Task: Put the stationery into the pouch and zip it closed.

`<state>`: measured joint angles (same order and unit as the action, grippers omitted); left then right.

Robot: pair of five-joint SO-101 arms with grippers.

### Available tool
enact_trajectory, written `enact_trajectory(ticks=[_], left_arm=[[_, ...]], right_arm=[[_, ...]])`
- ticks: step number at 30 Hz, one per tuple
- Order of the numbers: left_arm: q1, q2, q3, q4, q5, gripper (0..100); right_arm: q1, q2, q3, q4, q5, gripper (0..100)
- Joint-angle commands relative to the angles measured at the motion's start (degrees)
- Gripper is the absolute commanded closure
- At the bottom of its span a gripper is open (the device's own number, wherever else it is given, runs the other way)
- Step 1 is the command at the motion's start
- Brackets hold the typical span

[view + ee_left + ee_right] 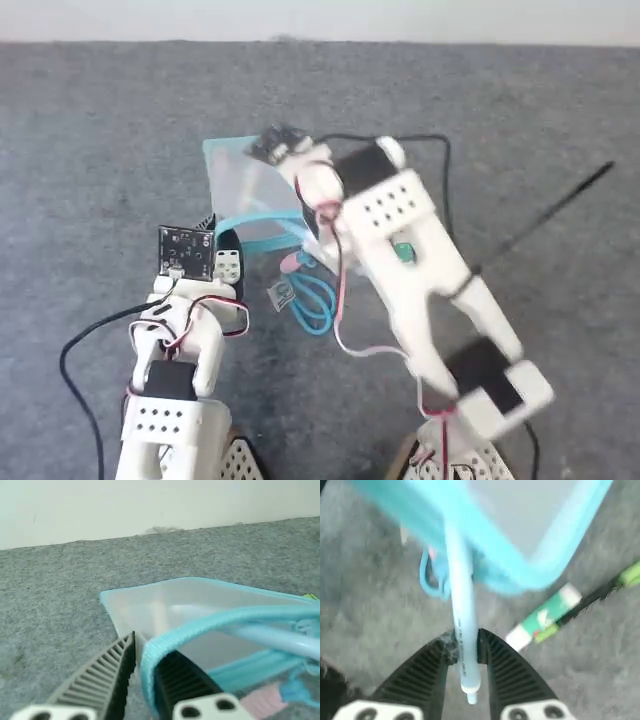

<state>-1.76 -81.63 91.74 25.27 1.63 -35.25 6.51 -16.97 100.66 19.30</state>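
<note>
Item: pen, clamped in our right fingers, long axis aimed straight into the pouch mouth. Our left fingers pinch the pouch's zipper edge, holding it open.

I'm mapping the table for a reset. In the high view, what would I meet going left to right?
Left arm → blue loops → thin black stick. The pouch and the right arm overlap these, so they are left out.
</note>
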Motion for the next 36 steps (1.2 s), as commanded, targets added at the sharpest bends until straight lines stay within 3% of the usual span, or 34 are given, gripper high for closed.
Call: enact_trajectory(ticks=[1,7,12,20,25,31,36], left_arm=[[0.7,0.44,-1.1,0.0,-0.53,99],[0.79,0.44,-1.1,0.0,-0.53,99],[0.79,0.44,-1.1,-0.09,-0.53,99],[0.79,0.44,-1.1,-0.09,-0.53,99],[0.79,0.44,-1.1,0.18,-0.53,99],[0.79,0.53,-1.1,0.18,-0.53,99],[0.79,0.53,-1.1,0.18,-0.53,99]], right_arm=[[-1.45,1.45,-12.4,1.98,-1.05,95.0],[-6.02,0.66,-13.89,2.07,-1.14,79.4],[-6.37,-7.87,-13.71,2.15,-2.29,81.8],[14.73,-18.86,3.34,0.48,-4.84,82.4],[24.31,-14.99,21.27,-11.74,-4.66,82.5],[27.91,-8.31,32.44,-28.88,-4.75,82.5],[27.74,-2.15,32.88,-35.03,-4.84,82.5]])
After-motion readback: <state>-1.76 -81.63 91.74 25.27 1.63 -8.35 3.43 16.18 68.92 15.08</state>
